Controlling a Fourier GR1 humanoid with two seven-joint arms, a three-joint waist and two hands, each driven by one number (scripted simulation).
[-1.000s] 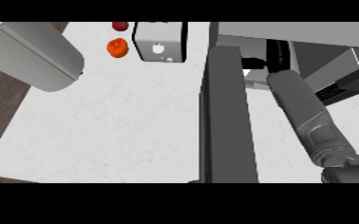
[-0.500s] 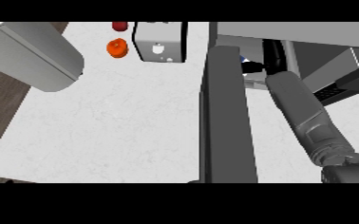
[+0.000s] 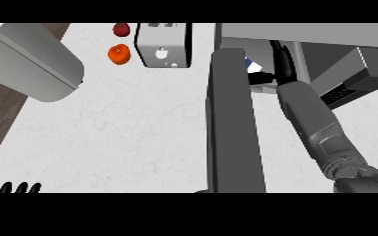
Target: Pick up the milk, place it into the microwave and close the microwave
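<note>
The microwave point(image 3: 317, 35) stands at the upper right, and its dark door point(image 3: 235, 130) swings open toward me. My right forearm reaches into the cavity. Just inside the opening, a small white and blue part of the milk point(image 3: 255, 66) shows. My right hand point(image 3: 282, 62) has let go of it and is open beside it, with the thumb below it and the fingers beyond it. Most of the carton is hidden by the hand and the door's edge. At the lower left edge only the fingertips of my left hand point(image 3: 18, 187) show, open and moving into view.
A grey boxy appliance point(image 3: 164, 45) stands left of the microwave, with a red item point(image 3: 122, 29) and an orange item point(image 3: 118, 54) beside it. A large grey rounded body point(image 3: 37, 67) fills the upper left. The counter's left edge point(image 3: 15, 125) runs beside dark flooring.
My right forearm has drawn back slightly out of the microwave, and the milk has stayed inside. The door has not moved.
</note>
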